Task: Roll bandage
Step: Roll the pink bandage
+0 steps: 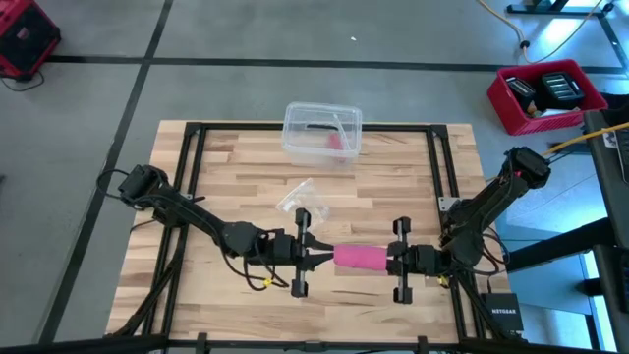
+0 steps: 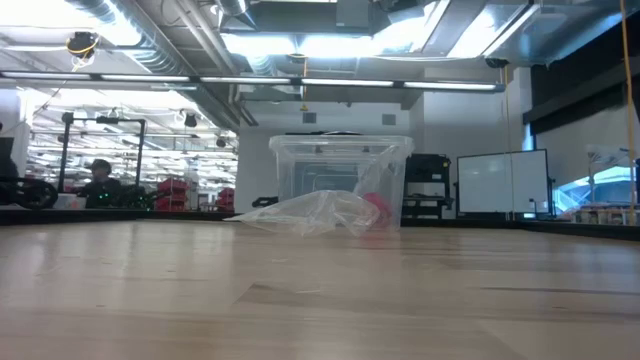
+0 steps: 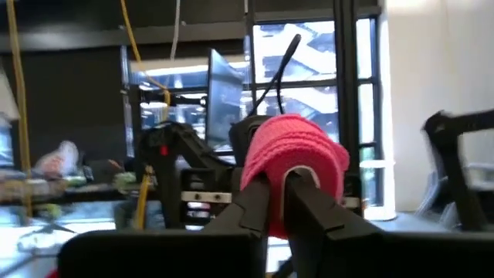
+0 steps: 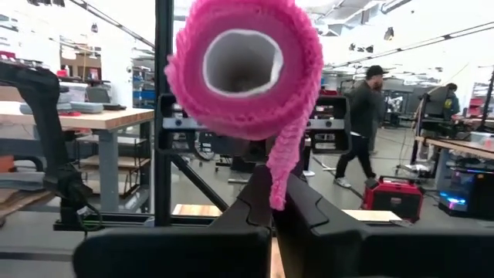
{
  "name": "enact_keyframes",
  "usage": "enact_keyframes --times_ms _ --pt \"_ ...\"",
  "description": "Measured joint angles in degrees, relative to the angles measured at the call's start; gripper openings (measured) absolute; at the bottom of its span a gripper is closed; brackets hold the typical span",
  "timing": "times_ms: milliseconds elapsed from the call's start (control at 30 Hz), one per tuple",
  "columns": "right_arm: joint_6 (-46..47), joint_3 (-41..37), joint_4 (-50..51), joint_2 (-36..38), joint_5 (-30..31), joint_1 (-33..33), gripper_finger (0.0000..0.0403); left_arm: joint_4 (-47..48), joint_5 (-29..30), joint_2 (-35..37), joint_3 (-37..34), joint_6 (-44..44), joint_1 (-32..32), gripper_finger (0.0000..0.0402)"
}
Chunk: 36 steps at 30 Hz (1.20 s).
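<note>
The bandage [image 1: 359,258] is a pink roll with a hollow core, held above the table near the middle of its near edge. My two grippers face each other across it. My left gripper [image 1: 329,258] comes from the table's left and is shut on one end of the roll [image 3: 293,150]. My right gripper [image 1: 390,260] comes from the right, shut on a loose tail [image 4: 282,166] that hangs from the roll's other end [image 4: 245,66]. The low view shows neither the bandage nor the grippers. My left gripper pinches the lower wall of the roll's end [image 3: 279,202] between its two fingers, coming roughly level from the table's left, along the roll's length. The roll sits just above the fingertips [image 3: 258,202], clear of the table. My right gripper pinches the loose tail [image 4: 275,193] between its two shut fingers, coming roughly level from the table's right. The tail runs down, short and narrow, from the outer wrap of the roll. The roll stands above the fingers, its open core facing the wrist.
A clear plastic box [image 1: 322,133] with something pink inside stands at the far middle of the table. A crumpled clear wrapper [image 1: 303,200] lies between the box and the grippers. Black frame rails [image 1: 187,187] run along the table's sides. A red bin [image 1: 545,96] sits off the table.
</note>
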<state>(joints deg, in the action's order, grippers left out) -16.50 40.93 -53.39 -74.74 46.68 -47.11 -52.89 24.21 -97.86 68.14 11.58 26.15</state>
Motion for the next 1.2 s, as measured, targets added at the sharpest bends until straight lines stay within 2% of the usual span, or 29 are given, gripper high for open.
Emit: enact_keyframes --times_ms 267,367,600,900,1200 --pt "5.6 0.0 0.0 0.0 -2.2 0.0 0.0007 1.5 0.7 0.0 0.0 16.9 0.0 0.0021" --pt "8.5 0.0 0.1 0.0 -3.4 -0.1 0.0007 2.8 2.8 0.0 0.0 23.1 0.0 0.0021" --pt "12.1 0.0 0.2 0.0 -5.3 -0.1 0.0007 5.7 4.4 0.0 0.0 33.9 0.1 0.0021" --pt "14.8 0.0 1.0 0.0 -7.5 0.0 0.0021 6.1 4.6 0.0 0.0 36.5 0.5 0.0021" --pt "19.2 0.0 2.4 -0.2 -8.9 0.0 0.0082 6.2 4.6 0.0 0.0 36.2 0.5 0.0021"
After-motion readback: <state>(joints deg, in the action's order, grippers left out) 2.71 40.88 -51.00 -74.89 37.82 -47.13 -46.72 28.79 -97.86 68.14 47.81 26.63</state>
